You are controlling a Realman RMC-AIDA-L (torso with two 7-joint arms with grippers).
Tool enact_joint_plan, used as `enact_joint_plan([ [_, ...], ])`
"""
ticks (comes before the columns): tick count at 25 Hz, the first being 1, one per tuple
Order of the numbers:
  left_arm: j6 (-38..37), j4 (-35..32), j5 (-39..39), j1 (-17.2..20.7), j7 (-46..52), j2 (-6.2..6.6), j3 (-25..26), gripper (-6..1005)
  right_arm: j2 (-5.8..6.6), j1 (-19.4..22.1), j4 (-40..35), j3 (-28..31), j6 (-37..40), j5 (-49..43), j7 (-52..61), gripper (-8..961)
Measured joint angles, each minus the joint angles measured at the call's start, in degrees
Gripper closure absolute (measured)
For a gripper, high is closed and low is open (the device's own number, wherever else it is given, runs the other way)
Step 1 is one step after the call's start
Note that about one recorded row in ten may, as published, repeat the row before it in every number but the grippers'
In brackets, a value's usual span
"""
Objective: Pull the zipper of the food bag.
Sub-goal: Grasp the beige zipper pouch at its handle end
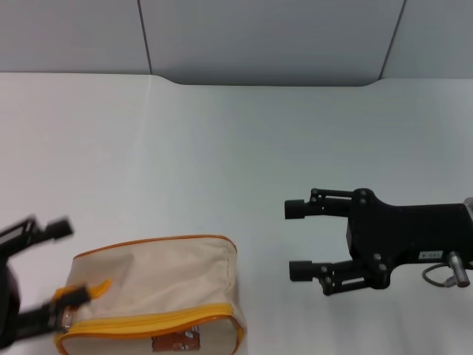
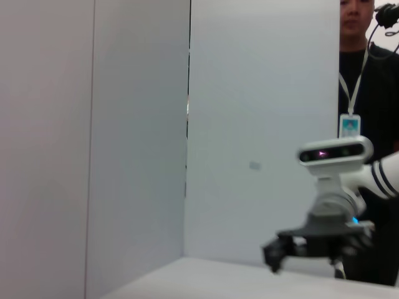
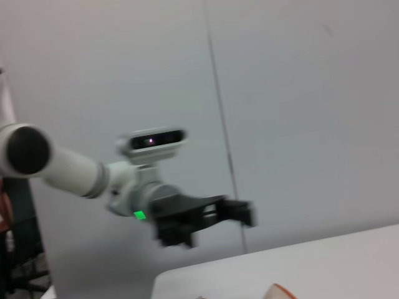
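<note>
The cream-beige food bag (image 1: pixel 159 277) lies on the white table at the near left, with a brown bear picture (image 1: pixel 177 342) on its front. The orange-yellow zipper (image 1: pixel 151 322) runs along its near edge; I cannot make out the pull tab. The orange handle strap (image 1: pixel 97 288) sticks up at the bag's left end. My left gripper (image 1: pixel 63 265) is open at that left end, its near finger (image 1: pixel 63 299) by the strap. It also shows in the right wrist view (image 3: pixel 199 218). My right gripper (image 1: pixel 295 240) is open and empty, well to the right of the bag.
The white table (image 1: pixel 236 148) reaches back to a grey panel wall (image 1: pixel 266 37). A person in black with a badge (image 2: pixel 368 93) stands behind my right arm (image 2: pixel 312 246) in the left wrist view. An orange tip of the bag (image 3: pixel 277 291) shows in the right wrist view.
</note>
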State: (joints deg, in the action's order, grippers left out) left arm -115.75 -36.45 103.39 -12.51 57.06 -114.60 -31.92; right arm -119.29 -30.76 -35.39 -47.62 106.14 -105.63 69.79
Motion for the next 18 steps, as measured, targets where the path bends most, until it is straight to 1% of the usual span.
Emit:
enact_joint_plan([
  [1,0.00,-1.81,-2.57,2.35,-0.22,0.23,-2.94,175,0.00,0.00,0.29,0.65,-0.83,0.04,0.00,118],
  [2,0.22,-4.05,-5.22,7.39,-2.96,0.47,-7.01,175,0.01,0.00,0.63,1.53,-1.04,0.33,-0.04,118],
  [3,0.22,-4.05,-5.22,7.39,-2.96,0.47,-7.01,175,0.01,0.00,0.63,1.53,-1.04,0.33,-0.04,118],
  [4,0.34,-4.01,-5.34,8.87,-4.62,0.47,-7.31,174,0.01,0.02,0.89,1.84,-1.11,0.68,-0.09,118],
  [5,0.48,-1.72,-5.29,11.84,-9.08,0.34,-7.00,174,0.02,0.08,1.29,2.20,-1.19,1.41,-0.51,118],
  [6,0.48,-1.72,-5.29,11.84,-9.08,0.34,-7.00,174,0.02,0.08,1.29,2.20,-1.19,1.41,-0.51,118],
  [7,0.73,-0.19,-5.29,13.47,-11.71,0.11,-6.95,174,0.02,0.17,1.41,2.55,-1.22,2.05,-0.90,118],
  [8,0.73,-0.19,-5.29,13.47,-11.71,0.11,-6.95,174,0.02,0.17,1.41,2.55,-1.22,2.05,-0.90,118],
  [9,1.10,0.39,-5.28,14.08,-13.07,-0.14,-6.67,174,0.02,0.20,1.41,2.75,-1.21,2.28,-0.97,118],
  [10,2.34,1.79,-5.21,15.32,-15.92,-0.79,-5.43,174,0.02,0.22,1.43,3.07,-1.18,2.70,-1.00,119],
  [11,2.34,1.79,-5.21,15.32,-15.92,-0.79,-5.43,174,0.02,0.22,1.43,3.07,-1.18,2.70,-1.00,119],
  [12,4.11,3.23,-4.88,15.95,-17.67,-1.20,-3.77,174,0.02,-0.01,1.44,3.12,-1.19,2.96,-1.01,119],
  [15,5.06,3.88,-4.60,16.04,-18.00,-1.26,-3.19,174,0.02,-0.44,1.46,3.11,-1.20,2.99,-1.02,119],
  [16,7.58,6.09,-3.33,15.93,-18.28,-1.32,-2.34,174,0.02,-0.61,1.46,3.12,-1.21,3.00,-1.02,119],
  [18,8.77,7.27,-2.49,15.67,-18.33,-1.33,-2.20,174,0.02,-0.95,1.47,3.10,-1.23,3.01,-1.04,119],
])
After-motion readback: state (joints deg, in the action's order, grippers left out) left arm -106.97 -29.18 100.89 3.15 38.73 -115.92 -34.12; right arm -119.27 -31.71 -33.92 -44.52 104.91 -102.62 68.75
